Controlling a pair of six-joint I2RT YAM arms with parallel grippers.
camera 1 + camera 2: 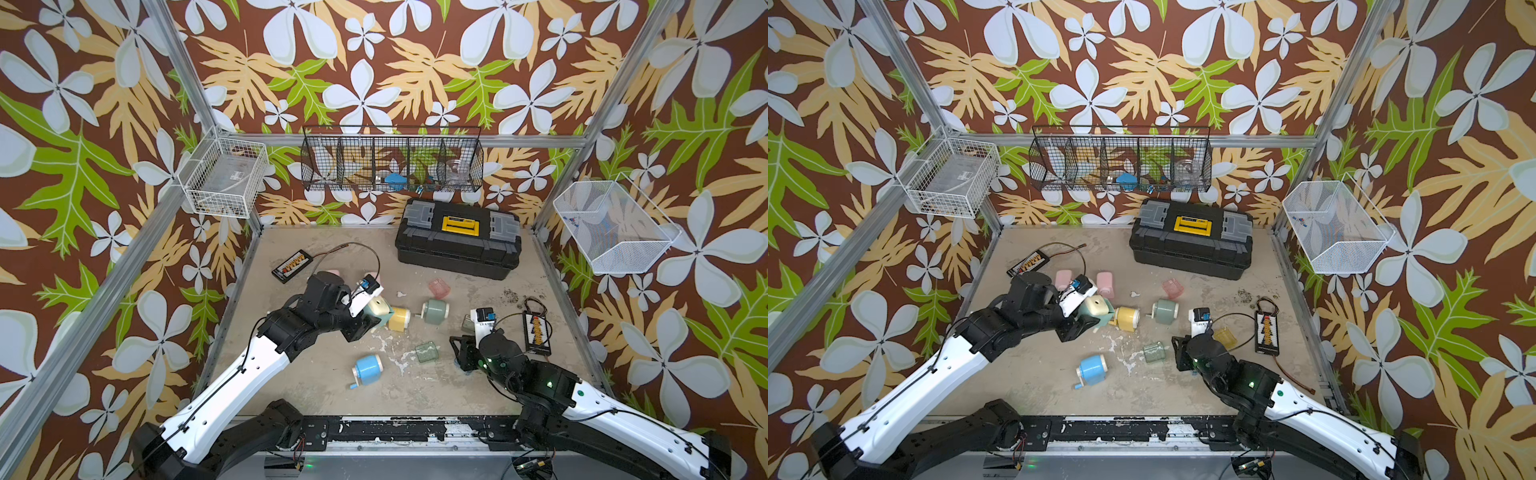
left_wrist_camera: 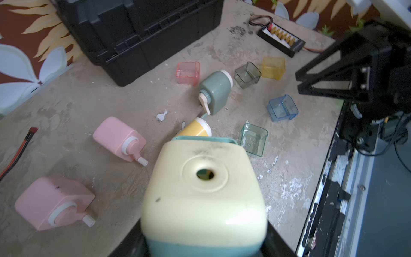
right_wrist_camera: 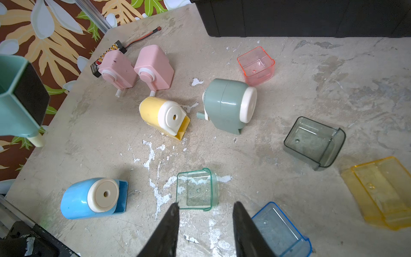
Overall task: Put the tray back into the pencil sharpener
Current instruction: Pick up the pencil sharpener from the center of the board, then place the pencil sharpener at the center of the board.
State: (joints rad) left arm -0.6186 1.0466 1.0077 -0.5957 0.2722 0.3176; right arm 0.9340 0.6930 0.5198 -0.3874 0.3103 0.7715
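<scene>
The left gripper (image 2: 203,243) is clamping the teal sharpener (image 2: 204,189) by its lower body and holding it clear of the table (image 3: 289,66), cream face and pencil hole turned toward the left wrist camera. In the right wrist view its empty slot (image 3: 31,98) is showing dark and open. The right gripper (image 3: 206,205) is hanging low with its fingers (image 3: 169,229) spread and nothing between them, tips just short of the green tray (image 3: 196,189). That tray is lying open side up on the table, well apart from the sharpener, with a blue tray (image 3: 280,231) just beside the gripper's other finger. Am judging the green tray to be light: thin, clear plastic, stiff rather than soft, smooth enough to slip, and likely to crack or squirt out under a hard pinch. Am reckoning the best hold is across the two straight side walls near the rounded front end, leaving the square back end free to lead into the slot. No brand or lettering is showing on tray or sharpener. The yellow label on the black toolbox (image 1: 459,224) and the connector board (image 1: 538,332) are carrying print too small to read
</scene>
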